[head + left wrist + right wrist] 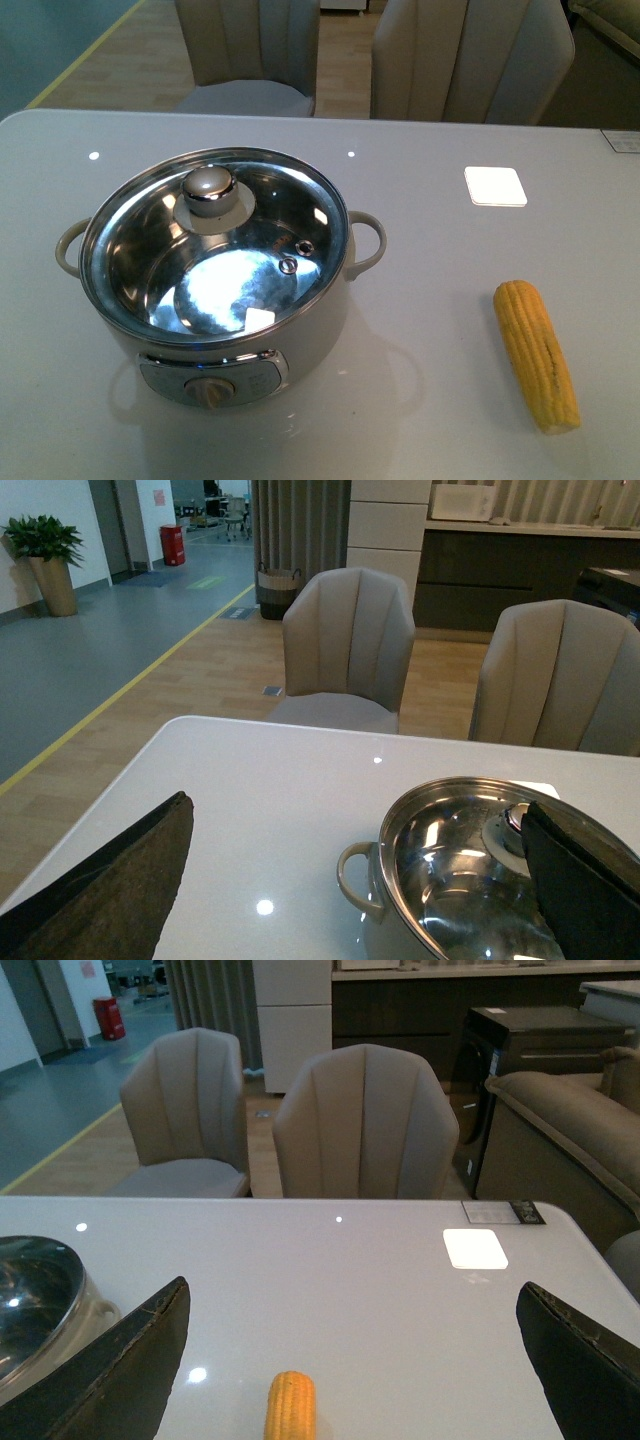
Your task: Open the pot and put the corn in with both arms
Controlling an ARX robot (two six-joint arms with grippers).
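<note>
The lid (215, 250) sits on the pot (322, 318), so opening it looks like the first job. The corn (536, 354) lies on the table (440, 250) to the right of the pot, well apart. The left gripper (355, 808) and right gripper (351, 1290) are both spread wide and hold nothing. Next, I think, the left one must come down over the lid's knob (208, 192) and pinch it

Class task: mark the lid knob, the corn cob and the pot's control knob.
lid knob (209, 189), front view, on its rounded top.
corn cob (536, 354), front view, middle of the cob.
control knob (210, 392), front view, on its face.
</note>
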